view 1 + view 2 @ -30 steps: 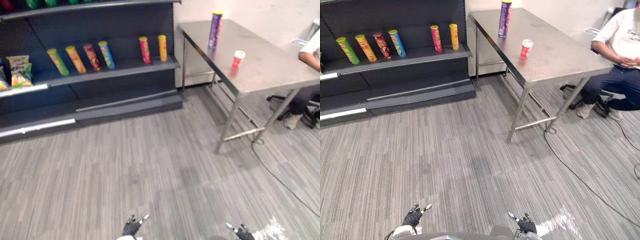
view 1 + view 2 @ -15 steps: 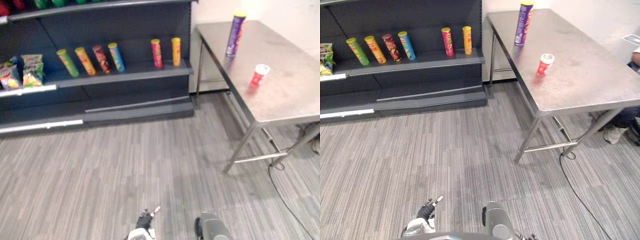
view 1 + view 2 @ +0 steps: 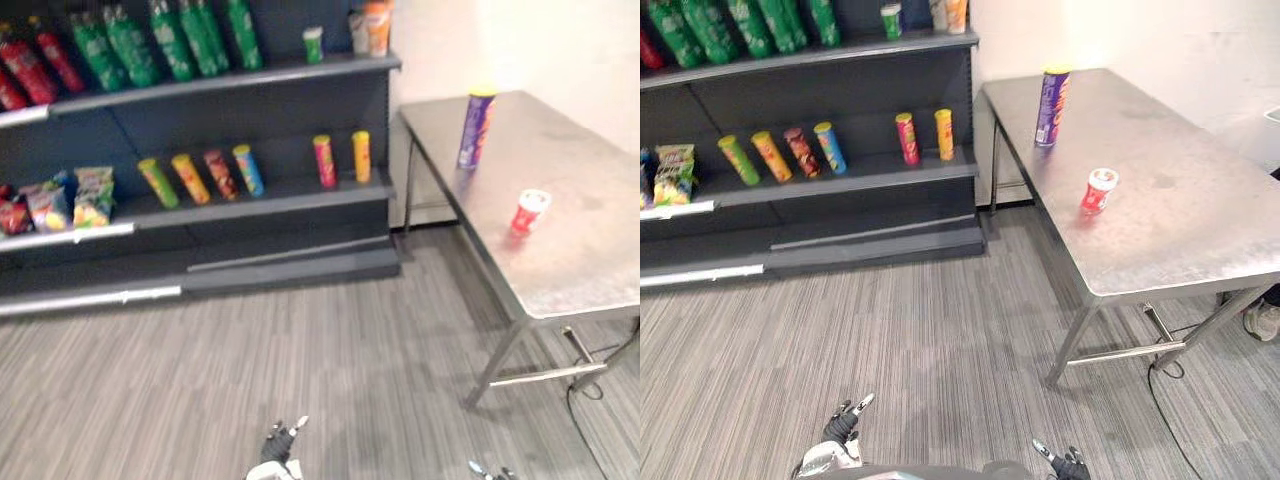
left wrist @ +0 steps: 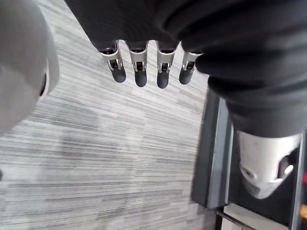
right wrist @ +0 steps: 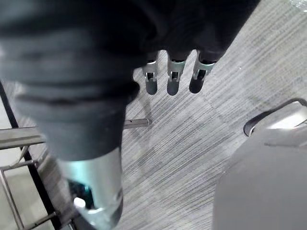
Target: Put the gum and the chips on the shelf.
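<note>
Carpet (image 3: 940, 330) leads to a table (image 3: 1180, 225); on it the chips (image 3: 1051, 106), probably light and stiff, best gripped mid-tube, and gum (image 3: 1099, 191), small, tippy. Left hand (image 3: 837, 428) and right hand (image 3: 1070, 465) hang spread, empty.

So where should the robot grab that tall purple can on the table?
Around its middle, I'd guess, wrapping the round side. The purple can stands upright near the table's shelf-side edge, so coming in level from that edge looks easiest. The small red cup stands apart from it, nearer the robot.
</note>
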Motion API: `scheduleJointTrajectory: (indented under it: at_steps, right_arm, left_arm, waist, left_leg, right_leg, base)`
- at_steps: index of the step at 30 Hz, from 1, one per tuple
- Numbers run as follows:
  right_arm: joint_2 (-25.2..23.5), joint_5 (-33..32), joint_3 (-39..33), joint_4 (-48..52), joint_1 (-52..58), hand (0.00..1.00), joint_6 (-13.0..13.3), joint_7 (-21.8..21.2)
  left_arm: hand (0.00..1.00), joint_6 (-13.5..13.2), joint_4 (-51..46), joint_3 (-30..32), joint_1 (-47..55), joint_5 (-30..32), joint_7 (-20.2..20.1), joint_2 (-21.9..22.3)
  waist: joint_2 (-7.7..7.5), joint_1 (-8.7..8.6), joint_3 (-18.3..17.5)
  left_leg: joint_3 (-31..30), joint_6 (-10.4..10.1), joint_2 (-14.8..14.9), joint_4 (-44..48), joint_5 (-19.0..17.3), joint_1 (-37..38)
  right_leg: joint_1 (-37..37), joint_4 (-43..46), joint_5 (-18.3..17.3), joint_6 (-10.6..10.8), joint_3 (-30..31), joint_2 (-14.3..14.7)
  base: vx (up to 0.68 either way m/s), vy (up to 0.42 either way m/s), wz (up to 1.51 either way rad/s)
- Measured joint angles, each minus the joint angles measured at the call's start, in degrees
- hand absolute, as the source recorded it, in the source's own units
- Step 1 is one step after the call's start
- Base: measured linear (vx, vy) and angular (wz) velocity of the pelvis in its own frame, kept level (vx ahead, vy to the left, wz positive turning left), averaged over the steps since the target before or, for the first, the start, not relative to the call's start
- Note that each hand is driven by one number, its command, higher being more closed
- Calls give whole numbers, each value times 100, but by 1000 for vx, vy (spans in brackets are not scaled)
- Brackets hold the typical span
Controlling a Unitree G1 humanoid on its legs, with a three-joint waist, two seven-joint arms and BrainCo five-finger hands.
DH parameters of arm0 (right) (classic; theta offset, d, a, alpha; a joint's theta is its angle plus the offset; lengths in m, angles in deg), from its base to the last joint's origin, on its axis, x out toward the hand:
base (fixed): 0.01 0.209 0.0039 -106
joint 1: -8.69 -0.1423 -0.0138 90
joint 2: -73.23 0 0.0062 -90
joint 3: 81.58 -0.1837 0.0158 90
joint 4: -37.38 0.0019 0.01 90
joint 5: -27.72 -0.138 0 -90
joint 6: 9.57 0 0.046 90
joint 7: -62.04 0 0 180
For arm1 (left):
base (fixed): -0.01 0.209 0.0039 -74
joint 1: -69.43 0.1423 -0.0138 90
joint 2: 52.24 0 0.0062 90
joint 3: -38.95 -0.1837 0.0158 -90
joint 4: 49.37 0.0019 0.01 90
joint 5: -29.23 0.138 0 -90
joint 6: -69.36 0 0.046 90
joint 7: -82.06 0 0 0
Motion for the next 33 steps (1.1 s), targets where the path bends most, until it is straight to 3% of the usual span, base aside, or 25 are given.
scheduleJointTrajectory:
  at_steps: [2,4,5,6,8,10,11,12,13,14,15,16,17,18,19,22,23,24,25,26,28,29,30,32,33]
  right_arm:
    - [-8,5,-64,-87,19,0,-4,2]
    - [47,-1,-57,-75,129,0,-1,7]
    - [93,-1,-46,-96,192,0,-20,40]
    - [8,-17,66,-76,232,0,5,52]
    - [-60,-3,119,-76,233,0,17,53]
    - [-75,3,171,-68,209,0,38,56]
    - [-45,11,289,-62,181,0,53,50]
    - [-3,14,289,-41,134,0,71,44]
    - [55,18,282,-39,83,0,114,51]
    - [107,21,267,-87,-15,0,118,46]
    - [107,23,287,-103,-60,0,106,44]
    - [89,29,325,-86,-46,0,124,28]
    - [90,29,307,-110,-72,0,112,-6]
    - [92,30,294,-220,-65,0,86,-6]
    - [94,29,289,-303,-52,0,78,-9]
    - [112,27,272,-430,75,0,5,-13]
    - [74,18,256,-427,98,0,4,-12]
    - [34,5,191,-417,126,0,5,-8]
    - [22,-4,139,-411,133,0,7,-5]
    - [-31,-10,-8,-361,140,0,22,-2]
    - [-96,-15,-117,-232,191,0,34,-4]
    - [-115,-14,-173,-91,233,0,33,2]
    - [-114,-12,-164,14,246,0,35,4]
    - [-130,-1,-158,117,260,0,25,11]
    - [-168,3,-101,172,295,0,24,42]
  left_arm:
    - [0,-1,27,-2,15,-40,21,-123]
    - [0,-1,51,-25,72,-60,93,-138]
    - [0,-2,110,-76,103,-177,142,-171]
    - [0,16,212,-130,98,-272,197,-337]
    - [0,3,246,-232,60,-281,200,-467]
    - [0,7,278,-204,65,-434,205,-531]
    - [0,-13,250,-157,60,-522,198,-545]
    - [0,-53,195,-138,69,-539,185,-553]
    - [0,-85,215,-135,79,-535,190,-518]
    - [0,-84,271,-184,101,-559,182,-399]
    - [0,-89,258,-160,126,-572,182,-385]
    - [0,-87,237,-207,158,-556,185,-388]
    - [0,-89,204,-216,189,-533,190,-390]
    - [0,-88,181,-234,214,-464,190,-392]
    - [0,-86,181,-258,215,-447,190,-405]
    - [0,-80,170,-559,235,-439,198,-562]
    - [0,-79,122,-690,216,-439,199,-592]
    - [0,-78,109,-837,177,-439,203,-622]
    - [0,-77,91,-931,165,-439,205,-629]
    - [0,-76,45,-1138,175,-439,204,-680]
    - [0,-52,44,-1356,111,-427,209,-754]
    - [0,4,43,-1416,33,-415,211,-776]
    - [0,12,43,-1391,-14,-376,214,-776]
    - [0,13,20,-1187,-56,-357,213,-706]
    - [0,15,16,-959,-16,-356,215,-646]
  waist:
    - [-69,-5,-1]
    - [48,-34,31]
    - [118,-2,27]
    - [2,-77,0]
    - [-137,-50,40]
    - [-162,-48,73]
    - [-151,-28,203]
    - [-77,21,255]
    - [-87,-4,121]
    - [70,-11,99]
    - [42,-50,63]
    - [-47,-46,-32]
    - [-39,-34,-120]
    - [-122,-39,-141]
    - [-107,-38,-175]
    - [-187,-56,-325]
    - [-248,-79,-302]
    - [-277,-123,-280]
    - [-253,-184,-262]
    - [-183,-221,-201]
    - [-169,-240,-73]
    - [-99,-301,-3]
    - [-7,-360,92]
    - [5,-360,204]
    - [-48,-356,194]
  left_leg:
    - [9,-8,-322,-1676,91,-220]
    - [-199,29,-523,-3339,665,-267]
    - [-469,7,-641,-3434,1295,-256]
    - [-437,25,-746,-3286,1120,-288]
    - [-465,49,-759,-2888,815,-480]
    - [-436,91,-627,-2305,654,-613]
    - [-357,74,-351,-1547,642,-754]
    - [-303,-45,-246,-1149,547,-1004]
    - [-617,-80,-357,-1717,505,-1121]
    - [-775,151,-376,-1995,596,-1175]
    - [-732,88,-415,-2027,516,-1142]
    - [-635,116,-676,-2228,391,-1076]
    - [-537,191,-835,-2350,381,-1025]
    - [-412,247,-897,-2335,272,-1028]
    - [-351,272,-929,-2283,178,-1027]
    - [-150,487,-1262,-2221,-145,-909]
    - [-155,560,-1450,-2386,-195,-727]
    - [-205,610,-1619,-2643,-218,-449]
    - [-284,642,-1677,-2780,-230,-294]
    - [-339,681,-1707,-3007,-247,48]
    - [-395,682,-1732,-3421,-247,718]
    - [-441,661,-1694,-3699,-232,1134]
    - [-388,655,-1592,-3854,-228,1499]
    - [-104,653,-1485,-3881,-229,1889]
    - [123,622,-1524,-3884,-239,2075]
  right_leg:
    - [148,-115,-104,226,302,-254]
    - [195,-74,-306,407,521,-297]
    - [268,-30,-432,497,683,-336]
    - [343,-62,-429,485,796,-421]
    - [326,-140,-283,409,771,-283]
    - [458,-347,-121,345,932,-309]
    - [682,-485,112,337,1142,-260]
    - [711,-488,182,343,1235,-213]
    - [645,-457,184,348,1356,-228]
    - [564,-437,176,353,1550,-200]
    - [495,-423,184,361,1603,-258]
    - [215,-184,202,390,1808,-419]
    - [-125,272,197,398,1995,-492]
    - [-338,608,192,406,2107,-530]
    - [-434,804,193,407,2171,-536]
    - [-843,1703,479,866,2375,-681]
    - [-1019,2247,815,1262,2397,-698]
    - [-1198,2827,1430,1609,2400,-635]
    - [-1282,3123,1813,1756,2394,-563]
    - [-1503,3889,1922,1870,2315,-350]
    - [-2082,5038,1416,1650,1731,-151]
    - [-2461,5353,1062,1133,1113,-182]
    - [-2773,5207,715,682,580,-203]
    - [-3134,4237,457,399,-212,-274]
    - [-3165,3034,645,397,-992,-385]
  base:
    - [251,244,-75]
    - [329,374,-67]
    - [427,395,-49]
    - [438,348,-33]
    - [318,101,6]
    - [306,142,-11]
    - [274,203,-38]
    - [198,203,-54]
    - [166,207,-77]
    - [161,229,-74]
    - [271,284,-83]
    - [229,231,-68]
    - [292,252,-65]
    - [192,154,-45]
    - [307,229,-27]
    - [290,206,-3]
    - [371,254,28]
    - [306,203,35]
    - [401,195,40]
    - [358,95,22]
    - [327,48,11]
    - [357,25,11]
    - [427,18,6]
    - [354,-52,-25]
    - [373,-78,-38]
